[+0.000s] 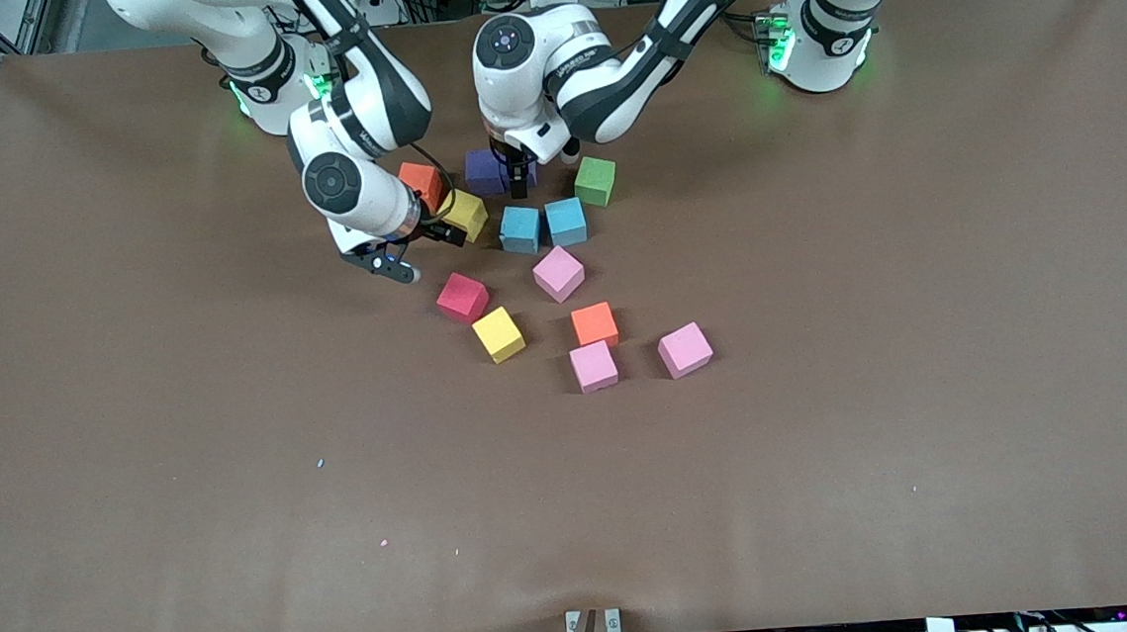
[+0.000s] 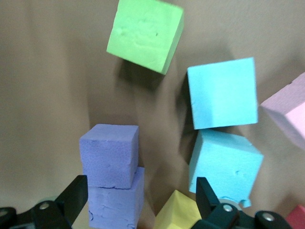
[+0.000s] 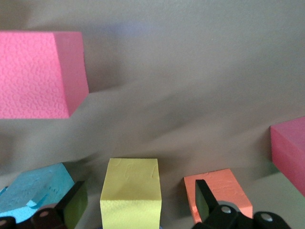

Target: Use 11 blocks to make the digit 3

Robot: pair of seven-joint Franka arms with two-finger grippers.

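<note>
While both arms reach in over the cluster of blocks, neither pincer has hold of anything. The left gripper (image 2: 138, 200) hangs spread wide over the two purple blocks (image 1: 486, 171), which sit touching each other; in the left wrist view a purple block (image 2: 110, 155) lies between the fingers (image 2: 71, 198) without being pinched. The right gripper (image 3: 138, 202) is likewise spread wide, low over the table just beside a yellow block (image 1: 465, 214); in the right wrist view that yellow block (image 3: 131, 195) lies between its fingers (image 3: 205, 198), untouched as far as can be seen.

An orange block (image 1: 422, 182) sits close to the yellow one, farther from the front camera. Two blue blocks (image 1: 542, 225) stand side by side, nearer the camera than the purple pair, with a green block (image 1: 595, 180) just beside them toward the left arm's end. Nearer the camera lie a pink block (image 1: 559, 273), a red block (image 1: 462, 296) and a second yellow block (image 1: 498, 334), those last two close together. Nearest of all are a second orange block (image 1: 595, 325), touching a pink block (image 1: 594, 366), and another pink block (image 1: 685, 349) set apart. Being cubes, the blocks have no long axis; most sit turned at differing angles on the brown table (image 1: 922, 331).
</note>
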